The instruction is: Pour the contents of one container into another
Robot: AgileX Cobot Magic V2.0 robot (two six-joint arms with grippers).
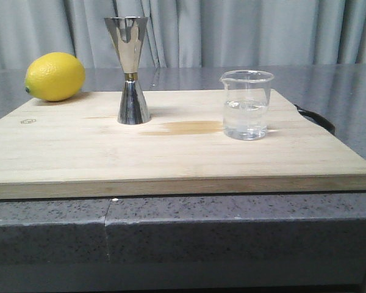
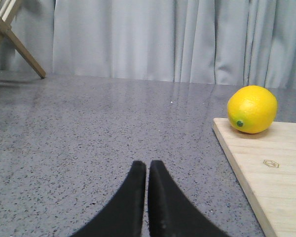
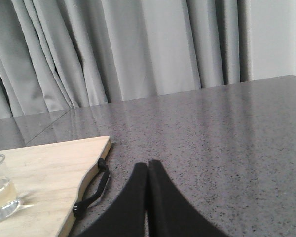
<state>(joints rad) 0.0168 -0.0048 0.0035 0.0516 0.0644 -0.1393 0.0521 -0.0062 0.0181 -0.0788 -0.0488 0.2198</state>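
Across the speckled grey counter [image 1: 232, 220], in front of a pale grey curtain [image 1: 232, 30], lies a light wooden cutting board [image 1: 171, 162], long side running left to right, its front edge near the counter's front edge; a black loop handle [image 1: 317, 117] shows at the board's right edge, seen also in the right wrist view [image 3: 96, 190]. At the board's far left corner rests a yellow lemon [image 1: 55, 75], long axis roughly left to right, its green stem end turned toward the left. On the far half of the board, left of centre, the steel jigger [image 1: 129, 70] stands upright, long axis vertical, wide cone mouth up, brass-coloured waist between the two cones, base flat on the wood. Right of centre, well apart from the jigger, the glass beaker [image 1: 246, 104] stands upright with clear liquid filling about its lower half; its pour spout points left, toward the jigger. Between the two, a darker brownish patch [image 1: 189, 127] marks the wood. Off the board's left edge, the left gripper [image 2: 147, 170] hangs over bare counter, black fingers pressed together and holding nothing; off the board's right edge, the right gripper [image 3: 148, 170] likewise has its fingers closed on nothing, the beaker [image 3: 0, 190] showing at that view's edge.
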